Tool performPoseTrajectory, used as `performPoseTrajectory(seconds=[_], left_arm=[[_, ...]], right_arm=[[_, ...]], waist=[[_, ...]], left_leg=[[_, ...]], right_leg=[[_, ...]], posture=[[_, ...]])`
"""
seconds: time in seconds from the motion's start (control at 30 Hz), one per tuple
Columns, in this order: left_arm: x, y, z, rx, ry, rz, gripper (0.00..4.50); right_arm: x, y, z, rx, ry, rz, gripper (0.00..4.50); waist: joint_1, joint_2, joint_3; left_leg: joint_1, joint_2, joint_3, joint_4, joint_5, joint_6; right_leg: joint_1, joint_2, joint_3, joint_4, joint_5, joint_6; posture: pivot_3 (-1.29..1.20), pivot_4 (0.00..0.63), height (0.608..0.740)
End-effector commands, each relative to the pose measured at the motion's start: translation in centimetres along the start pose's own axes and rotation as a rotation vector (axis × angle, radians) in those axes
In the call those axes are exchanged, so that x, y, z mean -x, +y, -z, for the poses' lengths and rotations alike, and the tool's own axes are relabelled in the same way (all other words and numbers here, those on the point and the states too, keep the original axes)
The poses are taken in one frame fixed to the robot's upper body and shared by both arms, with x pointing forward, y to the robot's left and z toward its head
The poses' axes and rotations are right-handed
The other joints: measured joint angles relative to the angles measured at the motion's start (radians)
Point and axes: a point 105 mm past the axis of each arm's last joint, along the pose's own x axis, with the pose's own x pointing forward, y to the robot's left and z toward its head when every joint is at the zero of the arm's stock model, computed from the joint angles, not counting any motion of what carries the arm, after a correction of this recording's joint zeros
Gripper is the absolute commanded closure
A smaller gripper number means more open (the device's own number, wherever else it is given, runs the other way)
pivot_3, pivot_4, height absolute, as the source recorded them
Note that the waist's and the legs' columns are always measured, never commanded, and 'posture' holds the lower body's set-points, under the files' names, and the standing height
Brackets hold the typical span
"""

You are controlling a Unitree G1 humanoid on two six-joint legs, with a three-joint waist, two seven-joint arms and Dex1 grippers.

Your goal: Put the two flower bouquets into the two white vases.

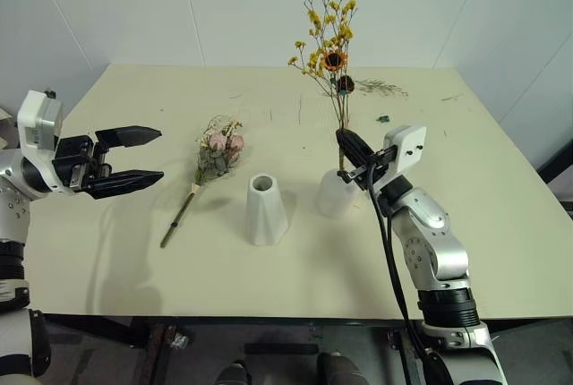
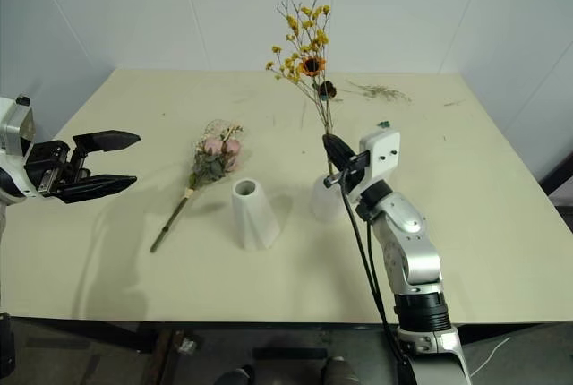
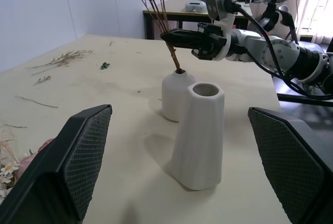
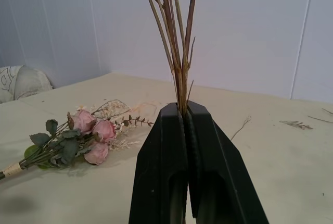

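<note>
Our right tool (image 1: 351,145) pinches the yellow spray (image 1: 328,40) by its stems, upright, with the ends already in the dome vase (image 1: 337,193) just below, so the spray cannot tip. Our left tool (image 1: 132,160) hangs spread wide, facing the cone vase (image 1: 265,209). Between them the rose bunch (image 1: 218,150) lies flat on the worktop (image 1: 501,224), unvased.
</note>
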Motion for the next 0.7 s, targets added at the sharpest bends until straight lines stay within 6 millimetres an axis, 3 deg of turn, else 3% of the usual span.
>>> performPoseTrajectory(seconds=[0.03,0.37,0.7], left_arm=[[0.4,-1.4,-1.2,-0.051,-0.006,0.107,0.0],[0.3,-1.4,-1.2,-0.049,-0.012,0.11,0.0],[0.2,-1.4,-1.2,-0.049,-0.011,0.113,0.0]], right_arm=[[0.2,-0.4,-0.6,0.002,-0.022,0.015,4.49],[0.1,-0.5,-1.9,0.002,-0.053,0.006,4.49],[0.1,-0.7,-1.9,0.007,-0.048,0.003,4.49]], waist=[[0.0,0.0,0.0],[0.0,0.0,0.0],[-0.001,0.0,0.0]], left_leg=[[0.0,0.0,0.0,0.0,0.0,0.0],[0.0,0.0,0.0,0.0,0.0,0.0],[0.0,0.0,0.0,0.0,0.0,0.0]], right_leg=[[0.0,0.0,0.0,0.0,0.0,0.0],[0.0,0.0,0.0,0.0,0.0,0.0],[0.0,0.0,0.0,0.0,0.0,0.0]], posture=[[0.0,0.15,0.74],[0.0,0.15,0.74],[0.0,0.15,0.74]])
